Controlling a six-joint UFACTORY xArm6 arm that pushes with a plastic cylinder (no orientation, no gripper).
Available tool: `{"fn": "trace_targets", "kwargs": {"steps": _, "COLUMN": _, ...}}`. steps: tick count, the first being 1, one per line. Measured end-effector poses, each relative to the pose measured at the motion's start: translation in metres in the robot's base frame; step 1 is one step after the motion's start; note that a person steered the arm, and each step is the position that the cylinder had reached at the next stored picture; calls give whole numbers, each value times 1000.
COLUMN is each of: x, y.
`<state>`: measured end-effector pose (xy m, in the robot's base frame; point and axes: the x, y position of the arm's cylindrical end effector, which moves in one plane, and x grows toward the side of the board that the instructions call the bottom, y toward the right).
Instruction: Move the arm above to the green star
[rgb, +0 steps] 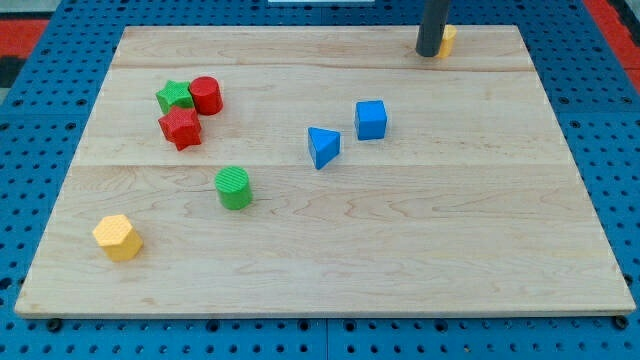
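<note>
The green star lies at the board's upper left, touching a red cylinder on its right and a red star just below it. My tip is at the view's top right, far to the right of the green star. It stands right beside a yellow block, which it partly hides.
A green cylinder sits left of centre. A yellow hexagonal block lies at the lower left. A blue triangle and a blue cube sit near the middle. The wooden board rests on a blue pegboard.
</note>
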<state>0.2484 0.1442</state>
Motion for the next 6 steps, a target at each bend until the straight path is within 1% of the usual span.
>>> {"fn": "trace_targets", "kwargs": {"steps": 1, "x": 40, "y": -61}}
{"fn": "trace_targets", "kwargs": {"steps": 2, "x": 44, "y": -137}}
{"fn": "trace_targets", "kwargs": {"steps": 3, "x": 19, "y": -174}}
{"fn": "trace_targets", "kwargs": {"steps": 4, "x": 1, "y": -237}}
{"fn": "trace_targets", "kwargs": {"steps": 5, "x": 14, "y": -324}}
{"fn": "trace_targets", "kwargs": {"steps": 6, "x": 78, "y": -371}}
